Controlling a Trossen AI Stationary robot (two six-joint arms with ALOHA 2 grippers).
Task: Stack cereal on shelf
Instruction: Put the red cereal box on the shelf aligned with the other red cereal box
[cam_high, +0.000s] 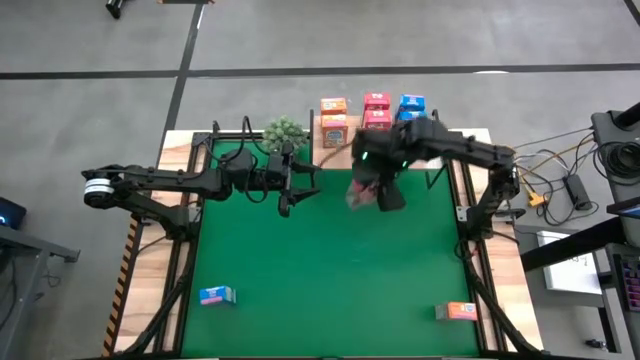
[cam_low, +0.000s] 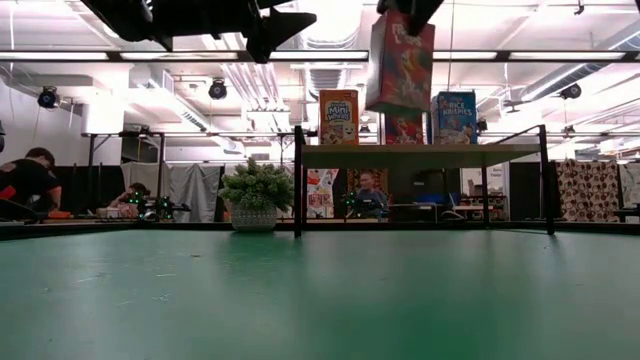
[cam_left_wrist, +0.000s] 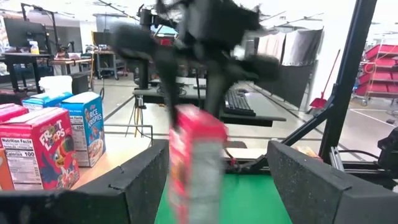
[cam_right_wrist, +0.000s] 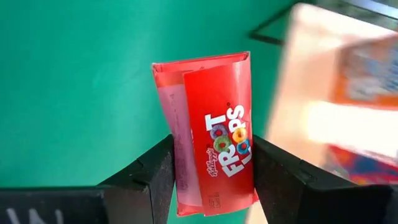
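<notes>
A red Froot Loops cereal box (cam_low: 400, 62) hangs in my right gripper (cam_high: 375, 192), high above the green table and just in front of the shelf (cam_low: 420, 153). The shelf's wooden board stands along the far edge and carries orange (cam_high: 333, 106), red (cam_high: 377, 102) and blue (cam_high: 411, 104) boxes standing upright. A blue box (cam_high: 216, 295) and an orange box (cam_high: 460, 311) lie flat near the table's near edge. My left gripper (cam_high: 298, 190) hovers open, left of the held box and level with it, touching nothing. My right gripper pinches the red box between its two fingers (cam_right_wrist: 155, 174) at its upper end (cam_right_wrist: 211, 186), coming from above and pointing down. The box hangs below the fingers, lifted clear of the table and slightly tilted.
A small green plant (cam_high: 285, 130) stands at the far edge, left of the shelf. Black metal frame rails (cam_high: 190, 250) run along the table's left and right sides. Green felt lies bare in the table's middle. People sit in the room behind the table.
</notes>
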